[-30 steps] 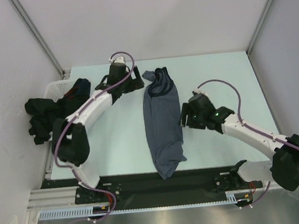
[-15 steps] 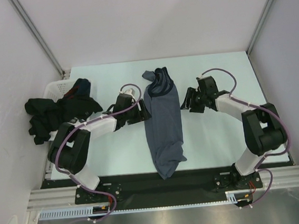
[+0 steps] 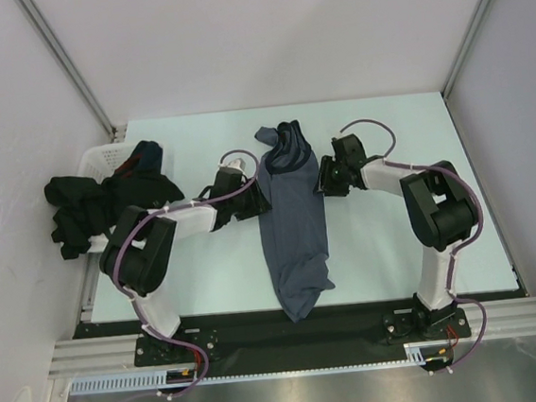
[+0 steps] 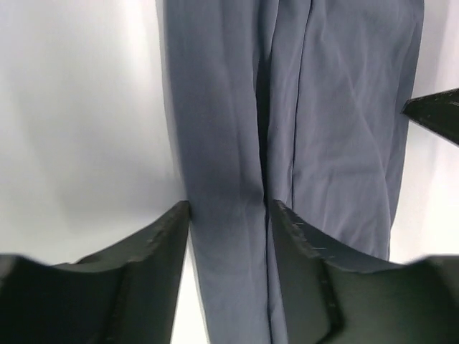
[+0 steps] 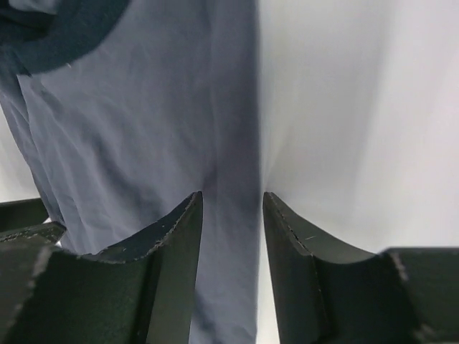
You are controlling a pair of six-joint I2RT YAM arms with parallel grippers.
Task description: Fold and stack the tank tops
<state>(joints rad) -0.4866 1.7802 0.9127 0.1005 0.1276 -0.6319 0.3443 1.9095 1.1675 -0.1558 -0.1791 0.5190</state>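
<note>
Arms now in at slate tank top [image 3: 294, 227]; left fingers [image 4: 150, 258], right fingers [image 5: 172, 244] half-open astride opposite long edges, for fold pinch.

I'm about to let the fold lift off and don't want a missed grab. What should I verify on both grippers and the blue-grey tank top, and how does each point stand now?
1. Left gripper straddles the left edge of the blue-grey tank top: ok.
2. Right gripper straddles its right edge: ok.
3. Jaws clamped on the cloth: not ok, both pairs stand apart.
4. All cloth layers between the fingers: cannot tell.
5. Grippers roughly opposite each other across the top: ok.
6. Black tank top out of the way, by the basket: ok.
</note>
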